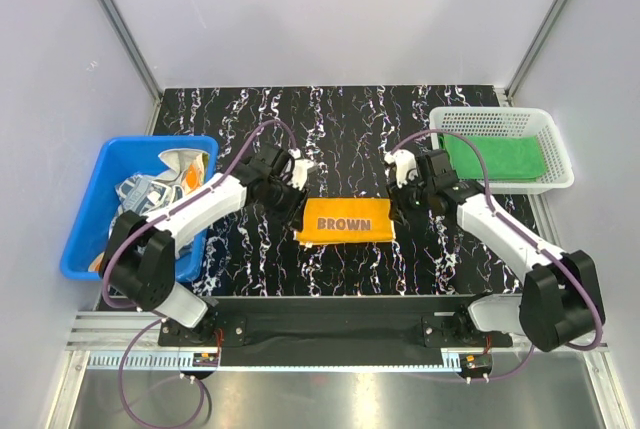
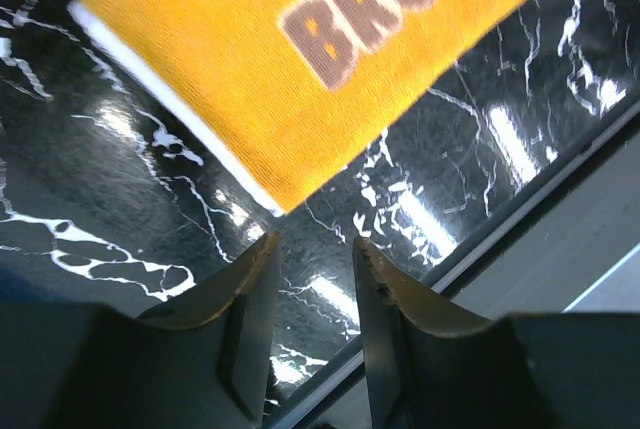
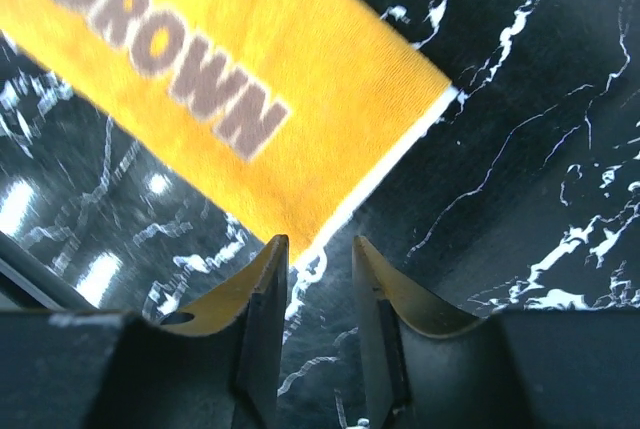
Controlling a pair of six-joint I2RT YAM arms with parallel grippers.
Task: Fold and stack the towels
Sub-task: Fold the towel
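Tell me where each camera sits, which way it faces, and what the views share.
Top external: above and behind the bases, looking down at the table; both arms show, left gripper and right gripper flanking the orange towel.
Left wrist: on the left arm, looking past the open left gripper at the towel's left end.
Right wrist: on the right arm, looking past the open right gripper at the towel's right end.
Shared: all three show the towel's brown lettering.

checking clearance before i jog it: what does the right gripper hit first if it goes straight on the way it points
Probably the white-edged end of the orange-yellow BROWN towel, just ahead of the open right gripper; depth is unclear, so the black marble table might come first.
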